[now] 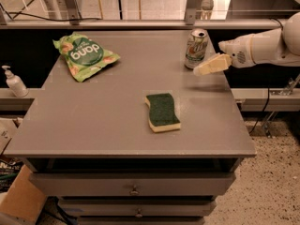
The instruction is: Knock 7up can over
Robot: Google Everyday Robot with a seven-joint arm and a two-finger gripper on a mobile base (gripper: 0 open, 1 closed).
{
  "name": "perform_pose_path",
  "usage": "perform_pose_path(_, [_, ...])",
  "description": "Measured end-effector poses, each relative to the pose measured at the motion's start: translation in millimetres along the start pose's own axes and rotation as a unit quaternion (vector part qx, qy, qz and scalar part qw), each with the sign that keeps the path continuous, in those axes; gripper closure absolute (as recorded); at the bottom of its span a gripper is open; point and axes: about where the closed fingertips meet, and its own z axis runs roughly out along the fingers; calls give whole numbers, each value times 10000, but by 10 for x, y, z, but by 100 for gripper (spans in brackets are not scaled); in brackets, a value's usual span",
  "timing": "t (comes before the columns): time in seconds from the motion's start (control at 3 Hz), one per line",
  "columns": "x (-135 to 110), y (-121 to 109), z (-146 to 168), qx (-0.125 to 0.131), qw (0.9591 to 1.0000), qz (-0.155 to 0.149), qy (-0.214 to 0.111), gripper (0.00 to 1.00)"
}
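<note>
The 7up can [196, 48] stands upright near the far right edge of the grey table [93, 121]. It is silver-white with green and red marks and a shiny top. My gripper [206, 68] reaches in from the right on a white arm [267, 46]. Its cream fingers point left, with the tips just right of and slightly in front of the can's lower part, close to it or touching it.
A green snack bag [84, 55] lies at the far left of the table. A green and yellow sponge [162, 111] lies near the middle. A soap dispenser [14, 81] stands on a ledge to the left. Drawers sit below the tabletop.
</note>
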Motion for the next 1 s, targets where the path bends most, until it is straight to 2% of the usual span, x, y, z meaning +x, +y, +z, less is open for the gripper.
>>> perform_pose_path(0.33, [-177, 17, 164, -297, 9989, -143, -332, 0])
perform_pose_path(0.67, [-361, 155, 223, -635, 9956, -278, -629, 0])
perform_pose_path(1.0, [-536, 433, 194, -1056, 9899, -406, -857, 0])
